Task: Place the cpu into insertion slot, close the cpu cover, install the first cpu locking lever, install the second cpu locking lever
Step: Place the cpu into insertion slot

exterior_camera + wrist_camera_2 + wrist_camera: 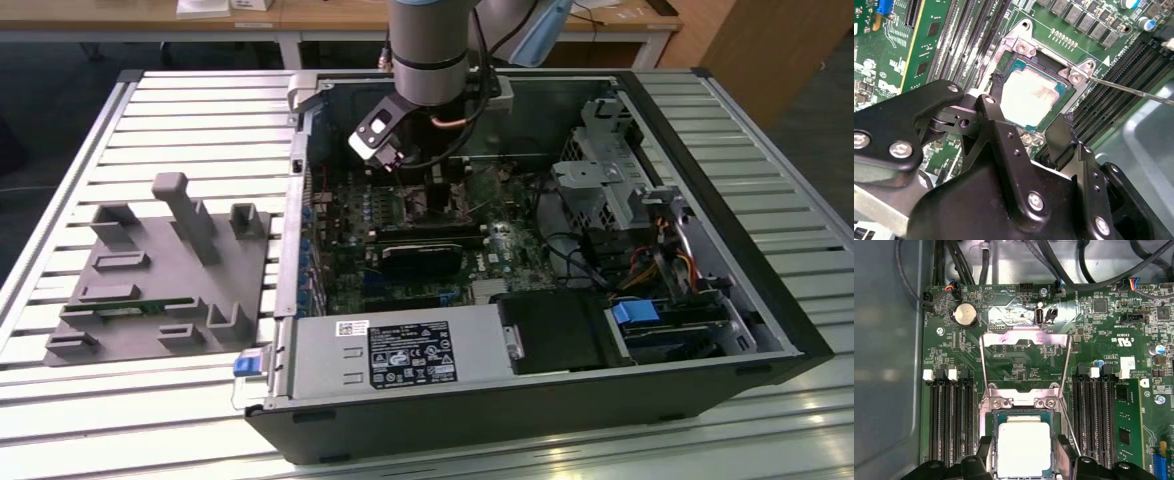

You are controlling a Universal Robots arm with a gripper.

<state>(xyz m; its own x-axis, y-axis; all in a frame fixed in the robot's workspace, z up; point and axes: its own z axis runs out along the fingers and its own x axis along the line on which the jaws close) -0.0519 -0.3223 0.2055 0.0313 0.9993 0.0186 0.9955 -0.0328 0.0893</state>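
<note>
Straddling seated cpu (1023,447), jaws apart (cover (1024,336) raised)

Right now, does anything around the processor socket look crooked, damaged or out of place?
Nothing stands out. The cpu lies flat and square in the insertion slot, and the cpu cover is hinged open beyond it, looking straight.

Slatted metal table (187,110), open computer case (467,410), grey fixture block (147,290)
</note>
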